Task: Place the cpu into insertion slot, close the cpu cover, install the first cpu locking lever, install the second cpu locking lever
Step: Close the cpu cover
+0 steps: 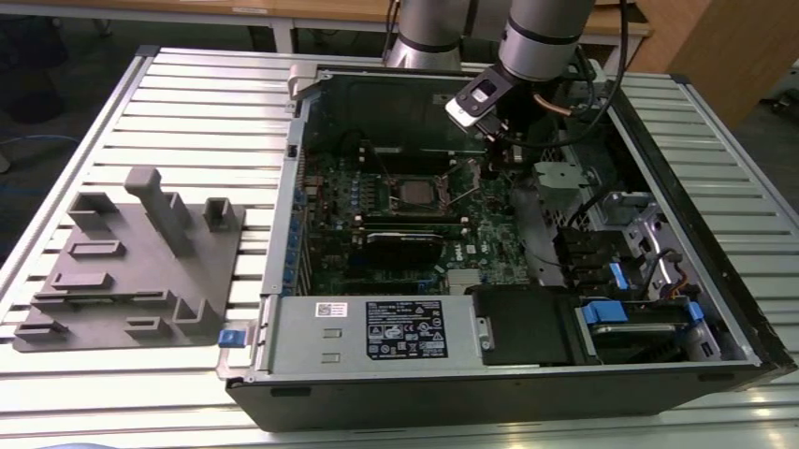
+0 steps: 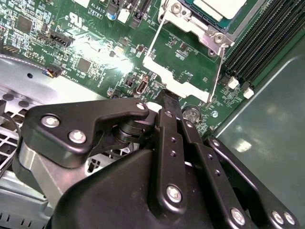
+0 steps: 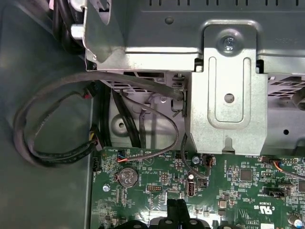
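Observation:
The open computer case (image 1: pixel 281 281) lies on the slatted table, its green board facing up. The cpu (image 1: pixel 413 194) (image 2: pixel 219 5), a silver-grey square, sits in the insertion slot (image 2: pixel 190 21) at the board's middle. The cpu cover (image 2: pixel 183 90), a thin metal frame with a window, is swung open off the slot toward my gripper. My gripper (image 1: pixel 497 161) (image 2: pixel 167 101) (image 3: pixel 176 207) hangs over the board on the exterior view's right of the slot. Its black fingers are shut with nothing between them, and the tips sit right at the cover's free edge.
A grey fixture block (image 1: pixel 125 262) stands on the table at the exterior view's left. A labelled power supply (image 1: pixel 399 329) and a black card (image 1: pixel 399 245) lie nearer the case front. A metal bracket (image 3: pixel 228 95), looped black cables (image 3: pixel 47 138) and a coin cell (image 3: pixel 127 177) crowd the board's edge.

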### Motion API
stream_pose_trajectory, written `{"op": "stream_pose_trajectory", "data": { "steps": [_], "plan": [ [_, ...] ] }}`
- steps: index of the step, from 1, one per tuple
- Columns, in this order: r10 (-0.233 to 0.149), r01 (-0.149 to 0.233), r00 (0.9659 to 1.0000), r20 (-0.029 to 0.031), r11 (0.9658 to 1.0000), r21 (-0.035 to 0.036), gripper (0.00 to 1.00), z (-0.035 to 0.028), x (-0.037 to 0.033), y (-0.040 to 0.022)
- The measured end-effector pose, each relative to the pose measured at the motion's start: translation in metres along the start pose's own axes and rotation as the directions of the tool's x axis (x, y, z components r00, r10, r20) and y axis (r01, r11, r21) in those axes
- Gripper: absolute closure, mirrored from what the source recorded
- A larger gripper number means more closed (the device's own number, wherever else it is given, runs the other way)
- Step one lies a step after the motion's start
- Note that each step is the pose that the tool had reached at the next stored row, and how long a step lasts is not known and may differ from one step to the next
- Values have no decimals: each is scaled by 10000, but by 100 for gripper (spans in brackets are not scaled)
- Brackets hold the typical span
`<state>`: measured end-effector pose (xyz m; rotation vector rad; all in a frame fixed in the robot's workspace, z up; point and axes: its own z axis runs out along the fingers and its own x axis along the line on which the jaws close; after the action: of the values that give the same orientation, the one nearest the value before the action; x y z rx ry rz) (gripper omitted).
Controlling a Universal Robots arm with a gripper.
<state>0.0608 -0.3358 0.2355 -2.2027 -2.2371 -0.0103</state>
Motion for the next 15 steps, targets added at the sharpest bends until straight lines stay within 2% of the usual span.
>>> {"op": "stream_pose_trajectory", "data": {
  "steps": [3, 10, 15],
  "plan": [
    [1, -1, 10000, -3, 10000, -1, 89, 6, 0, -5],
    [1, -1, 10000, 0, 10000, -18, 89, 11, 0, -79],
    [-1, 1, 10000, 0, 10000, -19, 89, 11, 1, -81]
  ]
}}
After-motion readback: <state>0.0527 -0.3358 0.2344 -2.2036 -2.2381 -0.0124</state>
